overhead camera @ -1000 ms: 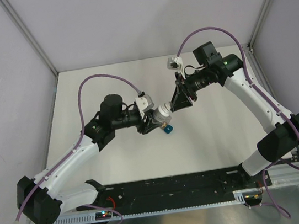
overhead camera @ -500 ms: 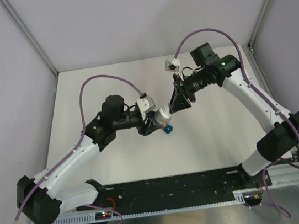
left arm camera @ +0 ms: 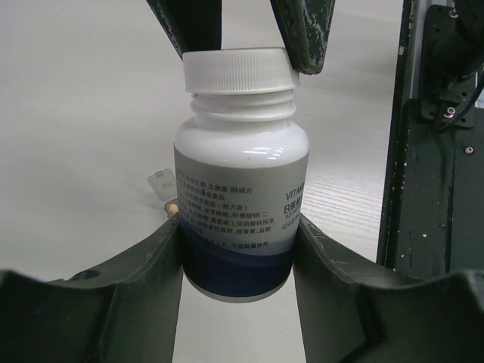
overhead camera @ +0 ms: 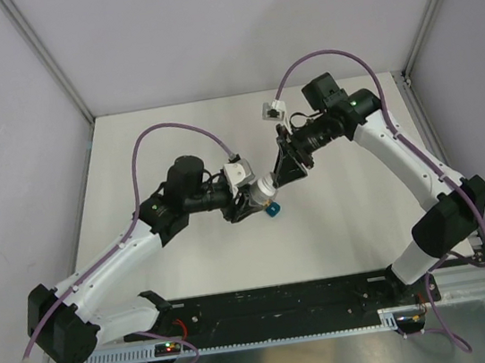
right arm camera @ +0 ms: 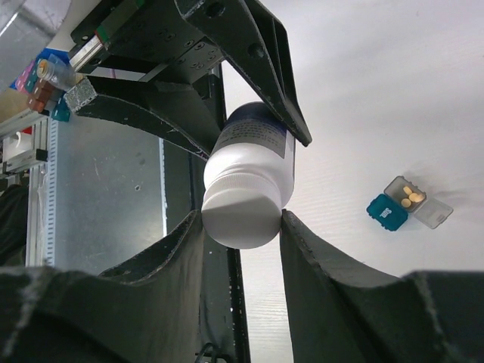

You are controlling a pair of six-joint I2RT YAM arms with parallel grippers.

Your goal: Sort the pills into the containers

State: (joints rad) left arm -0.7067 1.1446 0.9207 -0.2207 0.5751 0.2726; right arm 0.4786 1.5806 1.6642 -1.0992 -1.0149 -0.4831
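Lab: aluminium-framed white robot enclosure (overhead camera: 47, 64)

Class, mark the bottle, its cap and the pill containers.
bottle (left arm camera: 240, 181): left wrist view, on its printed label.
cap (left arm camera: 238, 69): left wrist view, on its ribbed side.
containers (right arm camera: 386, 211): right wrist view, on the teal compartment.

White, faintly wood-grained table (overhead camera: 347, 221) fills floor of grey-walled enclosure. Near centre, containers (right arm camera: 397, 203) rest directly on surface: teal-blue compartment (right arm camera: 386, 211) joined to grey compartment (right arm camera: 406, 194). Grey one's clear lid (right arm camera: 434, 214) is flipped open and lies flat on table beside it. Small yellowish pills (right arm camera: 408, 197) visible inside grey compartment. Black mounting rail (overhead camera: 277, 301) runs along table's near edge.
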